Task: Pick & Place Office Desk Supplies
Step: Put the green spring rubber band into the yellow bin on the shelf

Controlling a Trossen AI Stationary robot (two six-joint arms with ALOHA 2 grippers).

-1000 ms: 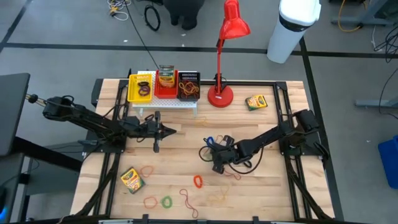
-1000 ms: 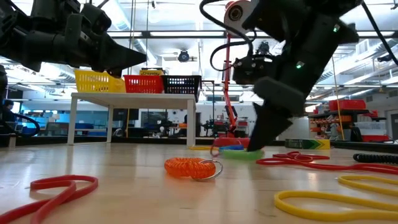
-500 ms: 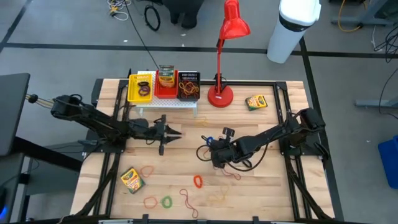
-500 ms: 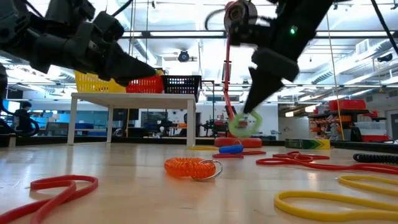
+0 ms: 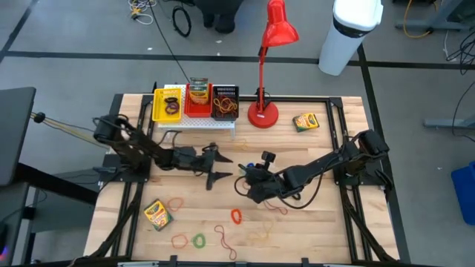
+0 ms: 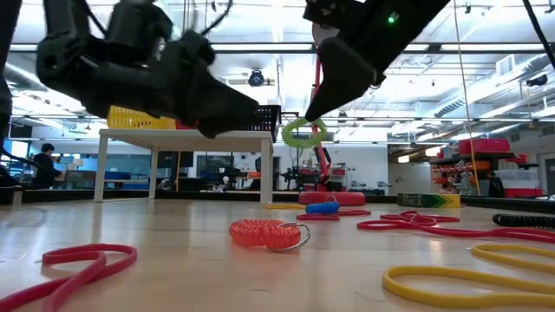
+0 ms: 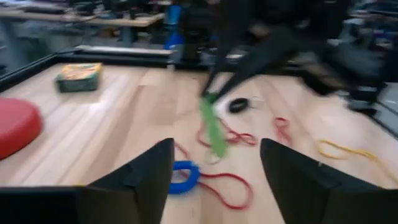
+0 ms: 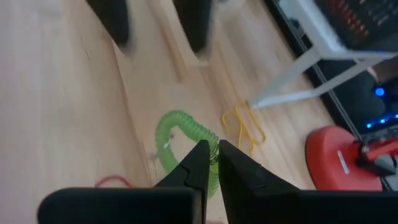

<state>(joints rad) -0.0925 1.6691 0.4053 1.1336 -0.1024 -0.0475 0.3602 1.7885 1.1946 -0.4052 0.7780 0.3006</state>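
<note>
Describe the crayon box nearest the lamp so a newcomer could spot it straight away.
Start at the tall red desk lamp at the table's far edge. Beside its round base, toward the right arm's side, a green-and-yellow crayon box lies alone on bare wood. The other loose box lies at the near edge among rubber bands.

At the back of your wooden table stands a tall red desk lamp, its round base just beside the white perforated rack. On that rack sit yellow, red and black bins. Beyond the table, you see a white cylinder, possibly a waste bin.
</note>
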